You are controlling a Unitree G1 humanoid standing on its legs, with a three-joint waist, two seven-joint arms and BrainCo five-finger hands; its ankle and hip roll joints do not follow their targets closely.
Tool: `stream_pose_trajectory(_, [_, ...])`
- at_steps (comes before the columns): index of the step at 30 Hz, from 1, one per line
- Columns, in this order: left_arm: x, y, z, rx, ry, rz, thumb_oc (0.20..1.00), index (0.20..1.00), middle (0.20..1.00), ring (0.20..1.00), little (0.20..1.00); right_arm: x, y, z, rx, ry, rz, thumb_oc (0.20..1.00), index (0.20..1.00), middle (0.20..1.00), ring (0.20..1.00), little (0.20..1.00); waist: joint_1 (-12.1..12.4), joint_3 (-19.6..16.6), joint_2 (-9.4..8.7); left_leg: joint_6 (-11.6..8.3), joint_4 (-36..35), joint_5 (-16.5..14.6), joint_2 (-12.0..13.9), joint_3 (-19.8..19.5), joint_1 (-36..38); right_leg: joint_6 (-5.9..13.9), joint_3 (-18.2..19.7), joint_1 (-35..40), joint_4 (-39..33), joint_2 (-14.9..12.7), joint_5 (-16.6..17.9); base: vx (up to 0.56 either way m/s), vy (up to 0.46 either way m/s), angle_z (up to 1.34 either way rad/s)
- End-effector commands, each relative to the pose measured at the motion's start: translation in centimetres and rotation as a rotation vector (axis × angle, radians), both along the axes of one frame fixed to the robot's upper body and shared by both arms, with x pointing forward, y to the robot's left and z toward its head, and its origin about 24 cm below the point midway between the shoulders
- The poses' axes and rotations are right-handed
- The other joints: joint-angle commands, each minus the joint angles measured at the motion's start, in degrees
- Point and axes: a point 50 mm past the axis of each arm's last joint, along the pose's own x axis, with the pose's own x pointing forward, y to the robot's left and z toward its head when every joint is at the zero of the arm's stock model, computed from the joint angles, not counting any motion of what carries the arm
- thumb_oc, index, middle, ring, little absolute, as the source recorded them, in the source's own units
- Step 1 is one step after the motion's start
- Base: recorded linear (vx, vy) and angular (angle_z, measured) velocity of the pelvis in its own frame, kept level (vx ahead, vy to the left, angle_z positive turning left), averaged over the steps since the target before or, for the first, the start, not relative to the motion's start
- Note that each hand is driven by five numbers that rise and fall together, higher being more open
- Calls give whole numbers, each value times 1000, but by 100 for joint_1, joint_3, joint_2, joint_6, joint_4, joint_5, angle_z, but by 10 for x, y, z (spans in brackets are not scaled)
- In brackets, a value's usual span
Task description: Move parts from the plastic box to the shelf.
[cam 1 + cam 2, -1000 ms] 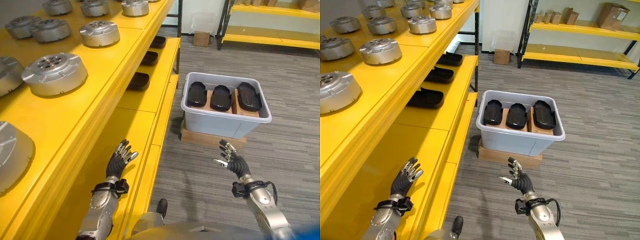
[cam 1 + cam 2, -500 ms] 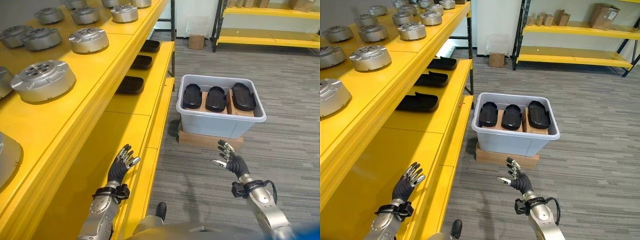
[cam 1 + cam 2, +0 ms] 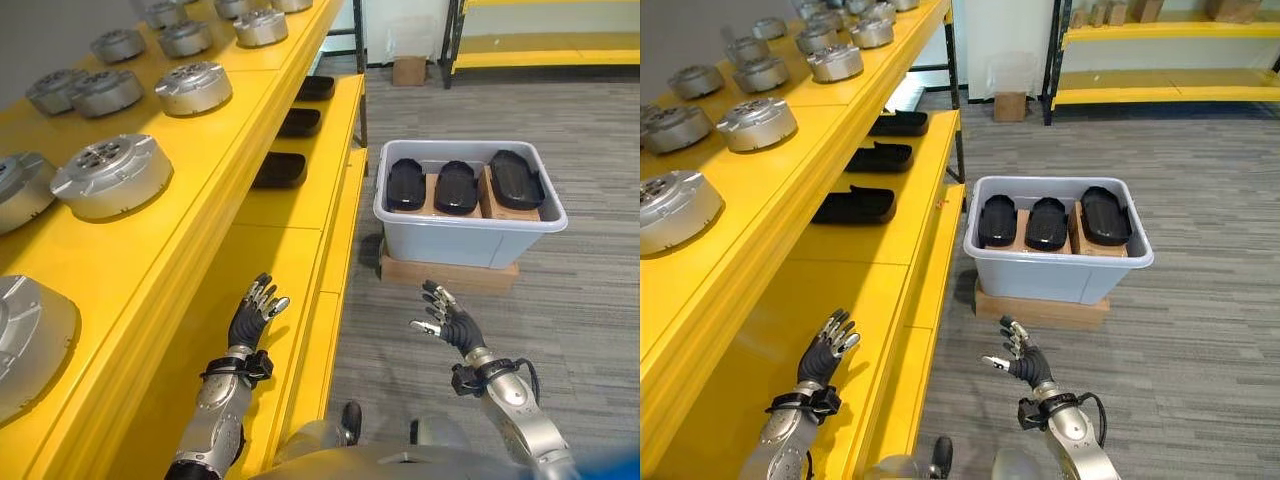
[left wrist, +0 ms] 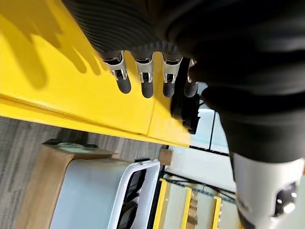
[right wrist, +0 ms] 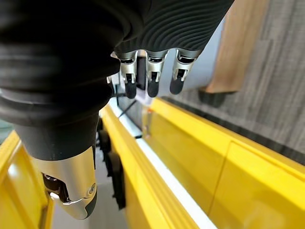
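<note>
A grey plastic box (image 3: 468,222) stands on the floor beside the yellow shelf (image 3: 290,215). Three black oval parts lie in it side by side: one on the left (image 3: 405,184), one in the middle (image 3: 456,186), one on the right (image 3: 516,178). Three more black parts rest on the lower shelf board: the nearest (image 3: 280,170), a second (image 3: 298,122), the farthest (image 3: 315,87). My left hand (image 3: 252,318) hovers open over the near part of that board, holding nothing. My right hand (image 3: 448,322) is open and empty above the floor, short of the box. Its straight fingers (image 5: 152,71) show in the right wrist view.
The box sits on a flat brown slab (image 3: 450,272). Several silver round parts, such as a near one (image 3: 110,175), line the upper shelf board. A second yellow rack (image 3: 1160,90) and a small cardboard box (image 3: 1010,105) stand at the far wall. Grey carpet (image 3: 590,300) surrounds the box.
The whole picture has shifted, so the camera has moved. Both hands stay open and empty in much the same pose; the parts in the box and on the shelf have not moved.
</note>
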Motion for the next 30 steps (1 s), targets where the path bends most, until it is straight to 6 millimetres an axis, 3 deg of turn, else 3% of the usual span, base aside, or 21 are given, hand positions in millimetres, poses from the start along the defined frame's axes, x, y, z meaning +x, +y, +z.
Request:
stream_pose_trajectory(1, [9,29,32,128,-133,-28,1000,1000,1000,1000,1000,19,5,30,36,-162,14,1000,1000,1000,1000,1000,-108,97,-265,-153,-878,35,216,-219,567,446,343,463,-2847,-576,1995,287,-352,-17])
stream_pose_trajectory(2, [7,32,31,132,-127,-6,1000,1000,1000,1000,1000,19,4,31,15,-167,16,1000,1000,1000,1000,1000,-112,168,-339,-308,-702,-269,328,-341,668,712,353,359,-3652,-1171,2635,223,-299,-20])
stream_pose_trajectory(3, [7,32,31,132,-127,-6,1000,1000,1000,1000,1000,19,4,31,15,-167,16,1000,1000,1000,1000,1000,-113,173,-336,-308,-699,-273,330,-343,673,713,349,371,-3658,-1170,2637,245,-354,-13])
stream_pose_trajectory(6, [5,31,25,135,-104,-10,1000,1000,1000,1000,1000,18,5,30,18,-159,21,1000,1000,1000,1000,1000,-121,77,-577,-471,-710,-456,415,-354,851,900,280,580,-3847,-1130,2748,203,-264,20])
stream_pose_trajectory(7, [6,31,26,130,-110,-8,1000,1000,1000,1000,1000,18,5,29,17,-156,25,1000,1000,1000,1000,1000,-123,-19,-648,-543,-737,-475,515,-386,914,951,254,614,-3778,-1079,2727,281,-468,50])
stream_pose_trajectory(8, [5,32,26,126,-108,2,1000,1000,1000,1000,1000,19,3,31,18,-160,25,1000,1000,1000,1000,1000,-150,-101,-666,-674,-839,-377,862,-439,1029,904,243,623,-3584,-830,2465,216,-393,65])
stream_pose_trajectory(9, [5,32,26,126,-108,2,1000,1000,1000,1000,1000,19,3,31,18,-160,25,1000,1000,1000,1000,1000,-151,-100,-650,-683,-861,-373,886,-440,1045,895,237,625,-3570,-809,2452,160,-353,55])
stream_pose_trajectory(11, [3,34,25,116,-103,14,1000,1000,1000,1000,1000,20,1,33,13,-167,28,1000,1000,1000,1000,1000,-159,-145,-606,-765,-898,-206,1181,-507,1086,760,160,616,-3389,-589,2122,137,-277,48])
stream_pose_trajectory(13, [3,34,23,94,-96,30,1000,1000,1000,1000,1000,24,-1,36,6,-179,39,1000,1000,1000,1000,1000,-172,-189,-508,-894,-930,331,1653,-604,1056,549,46,592,-3047,-123,1624,159,-402,5])
stream_pose_trajectory(14, [3,34,23,94,-96,30,1000,1000,1000,1000,1000,24,-1,36,6,-179,39,1000,1000,1000,1000,1000,-177,-192,-500,-900,-938,335,1664,-610,1053,543,40,585,-3036,-115,1616,120,-329,13])
stream_pose_trajectory(18, [2,30,21,60,-90,35,1000,1000,1000,1000,1000,25,-9,39,-28,-191,34,1000,1000,1000,1000,1000,-155,-192,-428,-947,-827,1127,2011,-697,902,319,-125,459,-2653,297,1177,117,-294,-2])
stream_pose_trajectory(19, [2,30,21,60,-90,35,1000,1000,1000,1000,1000,25,-10,39,-28,-190,34,1000,1000,1000,1000,1000,-157,-198,-425,-950,-830,1129,2016,-700,897,316,-128,451,-2645,300,1172,104,-308,1])
stream_pose_trajectory(20, [2,29,19,49,-77,37,1000,1000,1000,1000,1000,25,-14,40,-41,-192,21,1000,1000,1000,1000,1000,-112,-138,-450,-941,-276,1641,2037,-663,582,117,-187,555,-2686,455,1031,73,-307,-1])
stream_pose_trajectory(21, [1,29,18,49,-73,38,1000,1000,1000,1000,1000,24,-15,40,-42,-192,16,1000,1000,1000,1000,1000,-89,-72,-498,-890,36,1810,2020,-649,382,38,-198,632,-2721,493,1010,69,-303,33])
stream_pose_trajectory(23, [0,29,17,47,-66,37,1000,1000,1000,1000,1000,24,-18,40,-44,-192,8,1000,1000,1000,1000,1000,-55,63,-568,-786,481,1875,1977,-476,42,-92,-292,803,-2775,553,927,52,-213,33])
stream_pose_trajectory(24, [1,28,18,50,-70,33,1000,1000,1000,1000,1000,24,-21,40,-57,-192,-9,1000,1000,1000,1000,1000,-7,137,-570,-816,173,1603,1804,-184,-185,-89,-471,926,-2831,494,863,82,-199,11])
stream_pose_trajectory(25, [1,28,18,50,-70,33,1000,1000,1000,1000,1000,24,-21,40,-57,-192,-10,1000,1000,1000,1000,1000,-4,154,-578,-810,171,1593,1794,-176,-159,-82,-467,946,-2826,482,851,129,-48,31])
stream_pose_trajectory(26, [3,27,18,55,-73,29,1000,1000,1000,1000,1000,25,-22,40,-58,-194,-20,1000,1000,1000,1000,1000,36,133,-574,-834,-392,1278,1565,-243,-311,-15,-527,1000,-2925,470,820,132,33,48])
stream_pose_trajectory(27, [3,27,18,59,-71,22,1000,1000,1000,1000,1000,25,-24,41,-61,-199,-25,1000,1000,1000,1000,1000,38,112,-567,-850,-781,1232,1546,-244,-402,15,-541,1048,-2996,473,806,294,135,39])
stream_pose_trajectory(28, [2,24,16,67,-64,4,1000,1000,1000,1000,1000,23,-26,40,-56,-198,-47,1000,1000,1000,1000,1000,90,97,-508,-949,-1458,1541,1543,-192,-711,47,-507,1229,-3047,516,718,291,189,24])
stream_pose_trajectory(30, [2,23,15,68,-59,4,1000,1000,1000,1000,1000,21,-26,39,-51,-193,-53,1000,1000,1000,1000,1000,99,94,-479,-993,-1690,1615,1540,-87,-793,61,-505,1318,-3062,529,660,197,150,19])
